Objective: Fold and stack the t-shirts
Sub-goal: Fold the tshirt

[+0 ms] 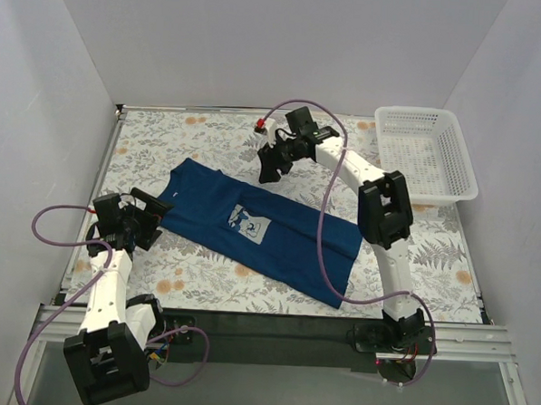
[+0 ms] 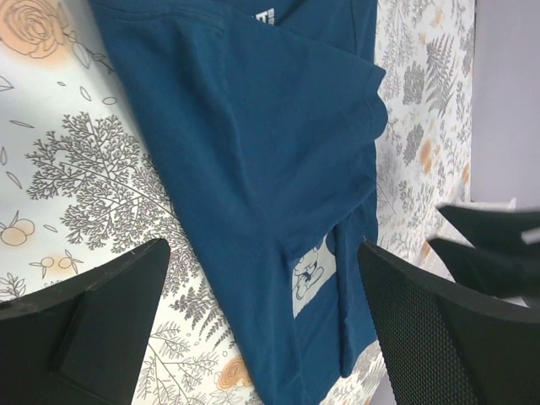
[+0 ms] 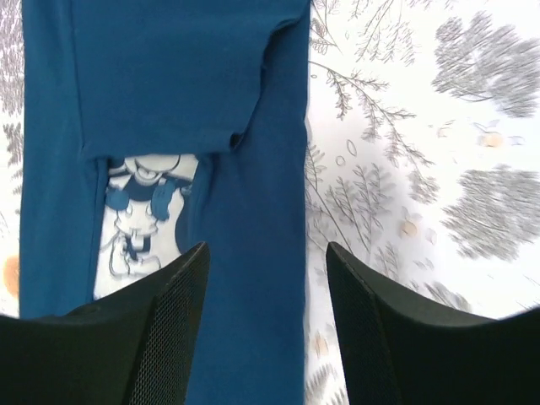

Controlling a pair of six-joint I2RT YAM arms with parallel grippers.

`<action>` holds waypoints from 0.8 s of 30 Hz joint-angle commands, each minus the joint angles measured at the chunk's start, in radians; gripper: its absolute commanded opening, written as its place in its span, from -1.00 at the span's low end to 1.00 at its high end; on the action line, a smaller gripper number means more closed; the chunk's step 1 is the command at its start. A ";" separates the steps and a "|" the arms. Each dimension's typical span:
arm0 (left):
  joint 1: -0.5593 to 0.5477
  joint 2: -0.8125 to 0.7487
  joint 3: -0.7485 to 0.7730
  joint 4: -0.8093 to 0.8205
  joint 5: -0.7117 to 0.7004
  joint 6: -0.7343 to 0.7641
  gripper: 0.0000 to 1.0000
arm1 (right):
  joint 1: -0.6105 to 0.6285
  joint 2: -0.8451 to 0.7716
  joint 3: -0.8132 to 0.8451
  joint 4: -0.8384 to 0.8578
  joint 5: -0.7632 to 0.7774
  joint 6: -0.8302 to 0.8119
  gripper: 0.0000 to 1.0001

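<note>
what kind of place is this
Most likely a robot lab booth, not a home: plain white walls box in the table, and two robot arms stand bolted at its near edge, with a t-shirt laid out.

From the top external view we look down and forward from above and behind the arm bases, far enough back to take in the whole table (image 1: 202, 294) and the basket (image 1: 427, 152) at its far right corner. The left wrist view sits close over the table, tilted across the t-shirt (image 2: 270, 152) past the left gripper (image 2: 263, 253). The right wrist view looks nearly straight down past the right gripper (image 3: 267, 249) and sits nearer to the fabric. All three share one patch — the mouse print (image 1: 248, 224).
</note>
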 commanded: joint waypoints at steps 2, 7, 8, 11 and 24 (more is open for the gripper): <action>0.003 -0.023 -0.009 0.028 0.066 0.042 0.73 | 0.011 0.203 0.228 -0.037 -0.167 0.258 0.06; 0.003 -0.014 -0.015 0.035 0.071 0.051 0.73 | 0.002 0.315 0.312 -0.020 -0.198 0.306 0.02; 0.003 -0.014 -0.017 0.036 0.069 0.051 0.73 | 0.002 0.318 0.306 -0.011 -0.202 0.309 0.01; 0.003 -0.006 -0.015 0.043 0.074 0.046 0.72 | 0.002 0.335 0.283 0.003 -0.210 0.317 0.01; 0.003 -0.001 -0.009 0.048 0.088 0.039 0.72 | 0.009 0.400 0.295 0.026 -0.149 0.334 -0.21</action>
